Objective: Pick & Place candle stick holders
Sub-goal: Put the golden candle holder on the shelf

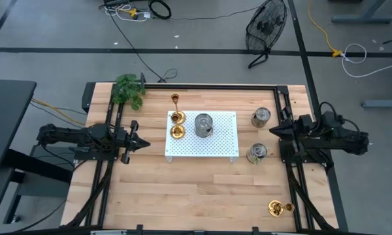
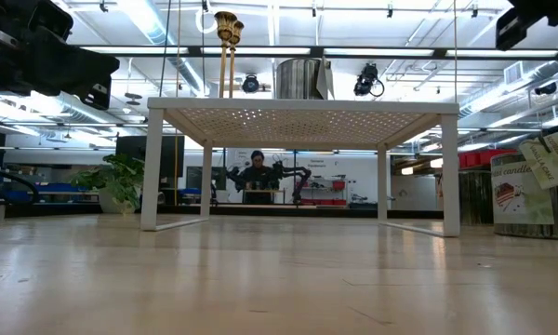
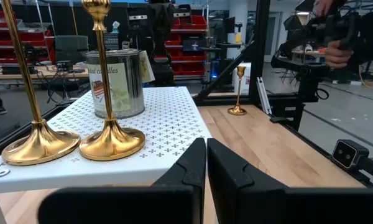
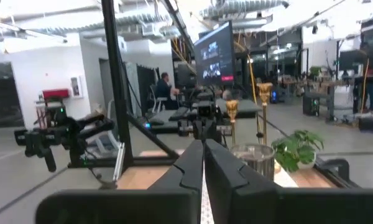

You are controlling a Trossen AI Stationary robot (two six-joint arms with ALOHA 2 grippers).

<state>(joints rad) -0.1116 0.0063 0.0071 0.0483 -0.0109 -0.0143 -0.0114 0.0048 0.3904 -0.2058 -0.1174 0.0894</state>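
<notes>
At the table's near right corner a gold holder [image 1: 275, 208] stands upright on the bare wood, well apart from everything else. Farther up, the left gripper [image 1: 144, 143] hangs over the wood just left of the white rack [image 1: 223, 145], its fingers [image 3: 193, 167] pressed together on nothing. The right gripper [image 1: 272, 131] sits opposite, off the rack's right side, between two tins: one tin [image 1: 256, 153] near the rack's near right corner and another tin [image 1: 261, 117] beyond it; its fingers [image 4: 219, 169] are likewise pressed together and hold nothing. The rack is a perforated white stand on legs in the middle of the table. On its left edge two tall holders stand upright close beside each other, one holder [image 1: 177, 132] nearer and the next holder [image 1: 177, 117] just behind it; in the left wrist view their round bases [image 3: 112, 142] almost meet. A candle tin [image 1: 203, 125] stands near the rack's centre, right of that pair. A plant [image 1: 129, 90] lies at the far left of the table. Beyond the table, on the grey floor, a fan [image 1: 266, 29] stands among cables [image 1: 137, 10].
</notes>
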